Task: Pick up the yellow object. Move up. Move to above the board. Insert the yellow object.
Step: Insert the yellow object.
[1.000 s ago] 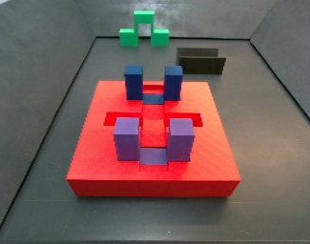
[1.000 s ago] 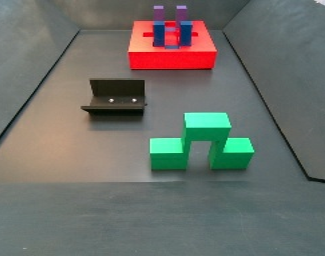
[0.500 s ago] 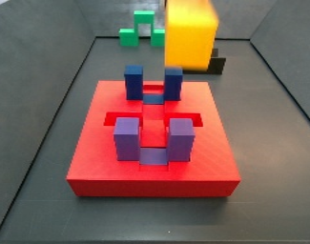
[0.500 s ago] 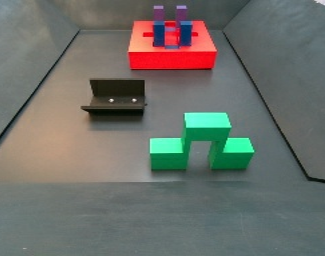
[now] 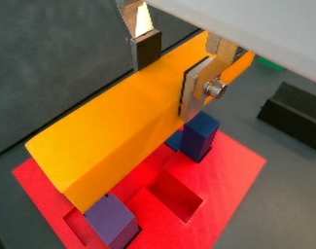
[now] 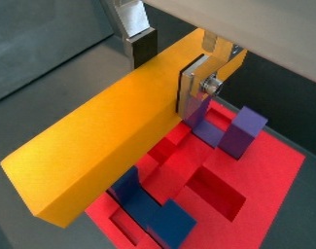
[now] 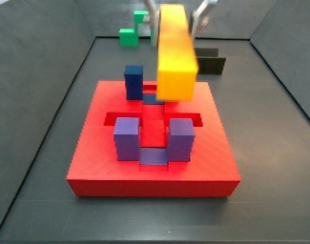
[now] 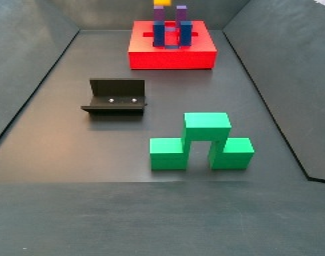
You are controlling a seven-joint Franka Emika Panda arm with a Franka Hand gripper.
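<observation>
My gripper (image 5: 173,70) is shut on the yellow object (image 5: 122,126), a long yellow bar with orange sides. The silver fingers (image 6: 193,83) clamp it near its middle, as both wrist views show. The bar hangs in the air above the board (image 7: 151,162), over the blue posts (image 7: 134,81) and apart from them. The purple posts (image 7: 127,138) stand nearer the board's front. In a side view only the bar's tip (image 8: 162,3) shows above the far board (image 8: 172,57). The gripper (image 7: 199,10) is out of the picture there.
The fixture (image 8: 115,97) stands on the grey floor between the board and the green blocks (image 8: 201,142). It also shows behind the board (image 7: 211,65), with the green blocks (image 7: 129,36) beyond. Sloped grey walls enclose the floor.
One second ago no bar or gripper showed. Half a second ago the bar entered high over the board's far side. Now it hangs lower, over the blue posts.
</observation>
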